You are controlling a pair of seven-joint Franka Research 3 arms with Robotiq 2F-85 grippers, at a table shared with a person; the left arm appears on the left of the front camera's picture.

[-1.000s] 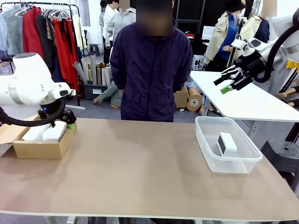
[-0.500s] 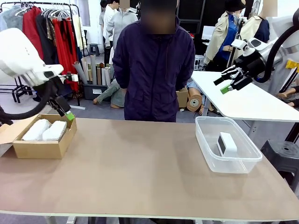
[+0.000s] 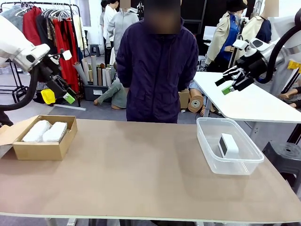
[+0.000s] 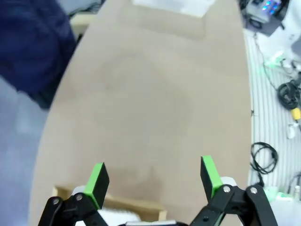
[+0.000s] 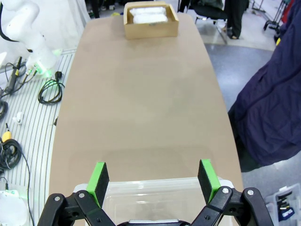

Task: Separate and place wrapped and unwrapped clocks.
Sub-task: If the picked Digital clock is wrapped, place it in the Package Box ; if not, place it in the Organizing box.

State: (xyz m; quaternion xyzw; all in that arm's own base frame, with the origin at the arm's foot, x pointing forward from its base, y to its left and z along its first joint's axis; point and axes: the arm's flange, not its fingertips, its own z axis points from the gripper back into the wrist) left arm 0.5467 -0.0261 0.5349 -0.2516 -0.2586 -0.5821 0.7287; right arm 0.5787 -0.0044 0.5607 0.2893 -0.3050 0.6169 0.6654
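The left gripper (image 3: 63, 92) hangs in the air at about ten o'clock from the table's centre, above and behind the cardboard box (image 3: 44, 143), its jaws spread wide with nothing between them; in the left wrist view its green pads (image 4: 98, 181) stand far apart over the bare brown table (image 4: 150, 108), with the box's rim just below them at six o'clock. That box sits on the table's left side and holds the two wrapped clocks (image 3: 45, 132), white blocks in clear bubble wrap lying side by side and touching, one at nine o'clock of the other. The right gripper (image 3: 233, 80) is held high at about two o'clock from the table's centre, above and beyond the clear plastic bin (image 3: 229, 146), likewise fully open and empty; in the right wrist view its fingertips (image 5: 99, 179) frame the bin's near rim (image 5: 150, 195) at six o'clock, and the cardboard box (image 5: 150, 20) with the wrapped clocks (image 5: 148, 15) shows at twelve o'clock, at the far end of the table. The unwrapped clock (image 3: 228, 145), a bare white rectangular block with a darker face turned toward nine o'clock, stands on edge inside the bin, roughly in its middle. The bin rests on the table's right side, well apart from the box. A person in a dark jacket (image 3: 157, 70) stands at the far edge at twelve o'clock.
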